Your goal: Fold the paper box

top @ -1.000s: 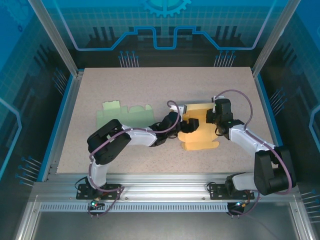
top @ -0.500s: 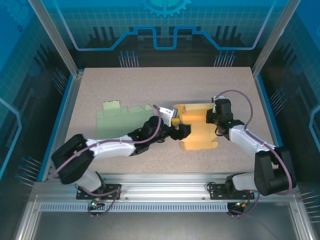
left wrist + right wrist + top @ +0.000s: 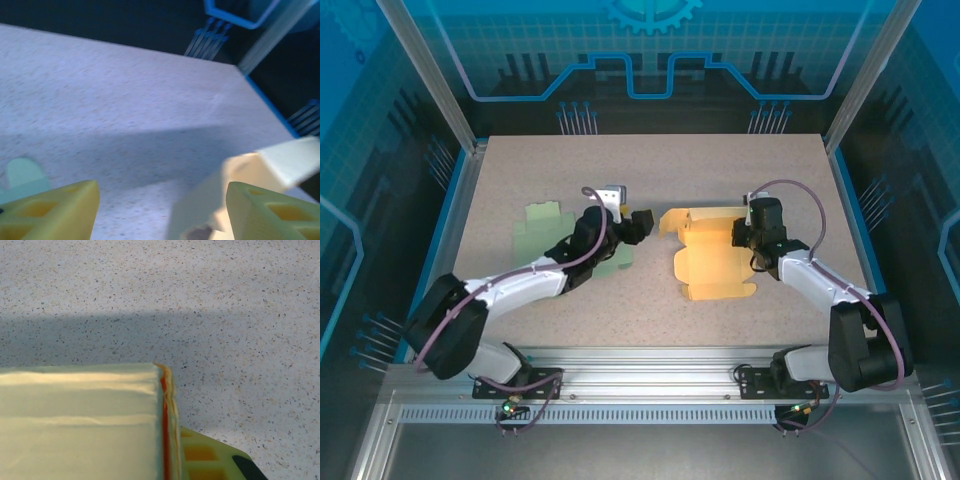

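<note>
The orange paper box (image 3: 713,262) lies partly folded right of the table's middle, its near flap flat and its far walls raised. My right gripper (image 3: 744,236) is shut on the box's right wall; in the right wrist view the pale wall (image 3: 80,420) fills the lower left and its edge sits against my yellow finger (image 3: 210,460). My left gripper (image 3: 638,226) hovers left of the box, apart from it, over the green sheet's right end. Its yellow fingers (image 3: 55,210) stand open with bare table between them, and the blurred box (image 3: 240,180) shows at the right.
A flat pale green cardboard sheet (image 3: 552,232) lies at the left of the speckled table (image 3: 650,170), partly under my left arm. Metal posts and blue panels frame the table on all sides.
My left arm has pulled back to the left, off the orange box and over the green sheet. The right gripper has kept its hold on the box wall.
</note>
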